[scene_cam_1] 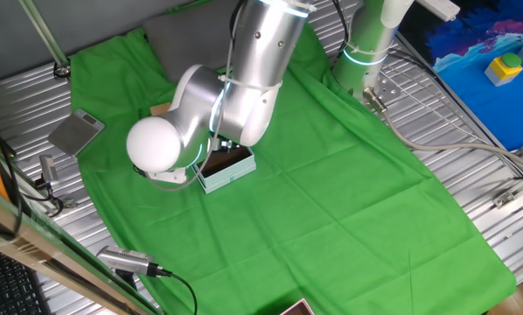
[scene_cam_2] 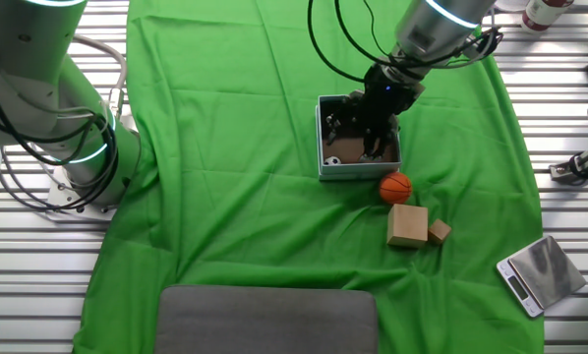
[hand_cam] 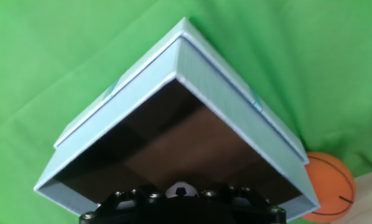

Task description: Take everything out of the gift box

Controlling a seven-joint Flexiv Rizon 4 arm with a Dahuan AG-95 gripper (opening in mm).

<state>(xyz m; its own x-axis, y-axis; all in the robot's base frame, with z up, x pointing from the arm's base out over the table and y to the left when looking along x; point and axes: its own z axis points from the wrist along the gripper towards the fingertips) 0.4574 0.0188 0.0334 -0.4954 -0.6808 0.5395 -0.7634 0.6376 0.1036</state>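
Note:
The gift box (scene_cam_2: 325,138) stands on the green cloth, pale blue outside and dark brown inside; it also shows in both fixed views (scene_cam_1: 231,173) and fills the hand view (hand_cam: 217,81). My gripper (scene_cam_2: 370,138) reaches down into the box, its fingers apart and holding nothing. The mini soccer ball (scene_cam_2: 330,162) lies in the box's near-left corner, apart from the fingers, and peeks over the hand's black body in the hand view (hand_cam: 181,188). The orange mini basketball (scene_cam_2: 395,187) lies on the cloth just outside the box. A tan wooden block (scene_cam_2: 407,224) lies beyond it.
A smaller wooden block (scene_cam_2: 439,231) touches the larger one. A silver scale (scene_cam_2: 540,273) lies partly on the cloth at the right. A grey pad (scene_cam_2: 264,320) lies at the cloth's near edge. A second arm's base (scene_cam_2: 68,138) stands at the left.

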